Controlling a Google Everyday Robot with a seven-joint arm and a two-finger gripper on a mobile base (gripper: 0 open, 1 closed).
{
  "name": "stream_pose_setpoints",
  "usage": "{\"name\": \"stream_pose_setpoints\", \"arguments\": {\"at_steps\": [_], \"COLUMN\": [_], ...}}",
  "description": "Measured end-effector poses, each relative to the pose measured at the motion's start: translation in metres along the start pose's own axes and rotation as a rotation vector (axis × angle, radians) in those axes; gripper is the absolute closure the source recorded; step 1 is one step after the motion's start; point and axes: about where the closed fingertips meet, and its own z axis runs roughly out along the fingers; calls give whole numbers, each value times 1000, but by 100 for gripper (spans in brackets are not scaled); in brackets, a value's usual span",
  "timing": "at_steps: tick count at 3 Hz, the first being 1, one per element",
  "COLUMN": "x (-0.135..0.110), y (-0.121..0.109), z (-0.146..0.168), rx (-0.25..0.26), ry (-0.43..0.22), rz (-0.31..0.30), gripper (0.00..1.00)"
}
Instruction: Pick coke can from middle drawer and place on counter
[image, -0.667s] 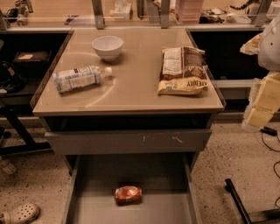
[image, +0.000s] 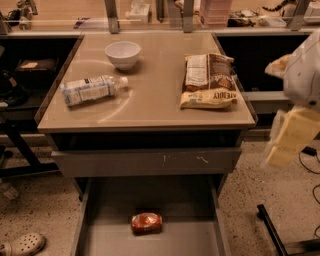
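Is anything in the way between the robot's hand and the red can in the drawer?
Nothing visible. The gripper hangs to the right of the counter, above the floor. The coke can lies on its side, uncovered, in the open middle drawer, forward of the drawer front above it.

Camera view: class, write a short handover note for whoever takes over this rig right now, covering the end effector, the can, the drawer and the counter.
The end effector hangs right of the counter, far from the coke can. The can lies on its side in the open middle drawer. Counter holds a bowl, bottle and snack bag. Done: drawer open. Left: grasp can, place it on counter.
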Motion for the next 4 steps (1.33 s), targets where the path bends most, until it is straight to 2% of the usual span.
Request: {"name": "stream_pose_setpoints", "arguments": {"at_steps": [1, 2, 3, 4], "x": [-15, -19, -14, -17], "y": [46, 87, 96, 101], "z": [57, 117, 126, 139], "rx": [-71, -174, -194, -232], "ry": [-32, -46, -33, -56], "rz": [-44, -78, -77, -68], "gripper": [0, 0, 0, 0]}}
